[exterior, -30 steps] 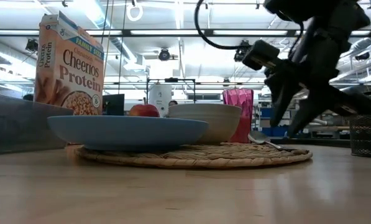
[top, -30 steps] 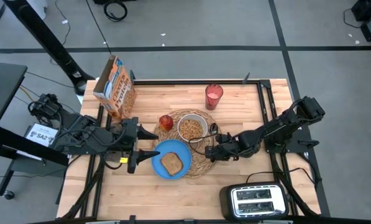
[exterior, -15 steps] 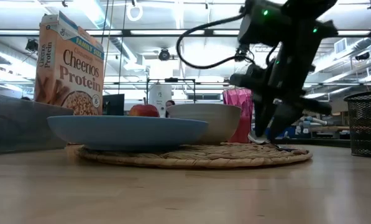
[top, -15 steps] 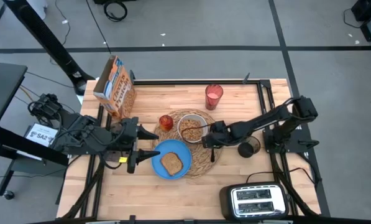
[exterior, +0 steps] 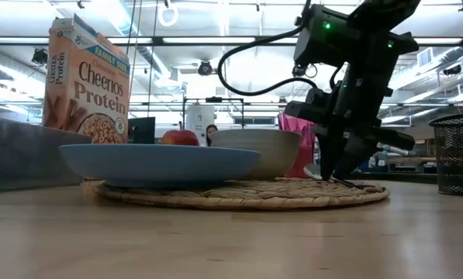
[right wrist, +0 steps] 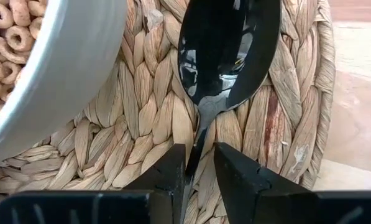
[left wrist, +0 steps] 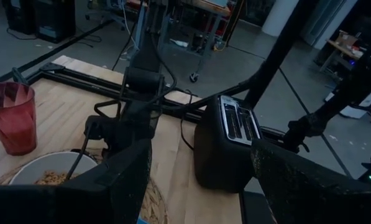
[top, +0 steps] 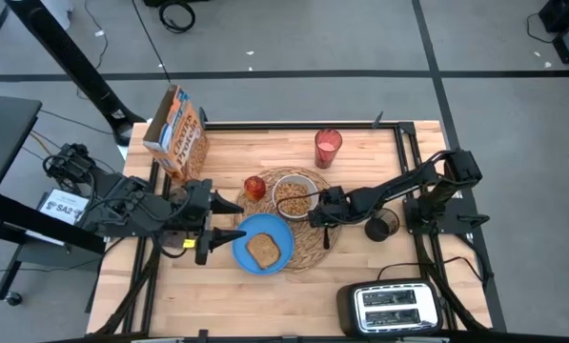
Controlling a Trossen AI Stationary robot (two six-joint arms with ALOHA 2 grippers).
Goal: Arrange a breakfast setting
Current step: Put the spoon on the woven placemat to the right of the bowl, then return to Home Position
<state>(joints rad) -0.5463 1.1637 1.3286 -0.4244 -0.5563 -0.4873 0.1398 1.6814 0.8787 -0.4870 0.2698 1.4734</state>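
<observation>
High cam looked straight down on whole table; low cam sat level at tabletop. Both shared the woven placemat (top: 308, 238). Right wrist cam was v. close on it; left wrist faced across the table.

The orange Cheerios box (exterior: 87, 85), standing at about ten o'clock from the blue plate (exterior: 159, 163), is showing "FAMILY SIZE", "Cheerios" and "Protein".

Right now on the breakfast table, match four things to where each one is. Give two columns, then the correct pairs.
Things:
1. toast slice
2. cereal rings
3. spoon
4. Cheerios box

Places:
A. inside the white bowl
B. standing on the bare table, off the placemat
C. on the blue plate
D. lying on the placemat between the right gripper fingers

Pairs: 1-C, 2-A, 3-D, 4-B
</observation>
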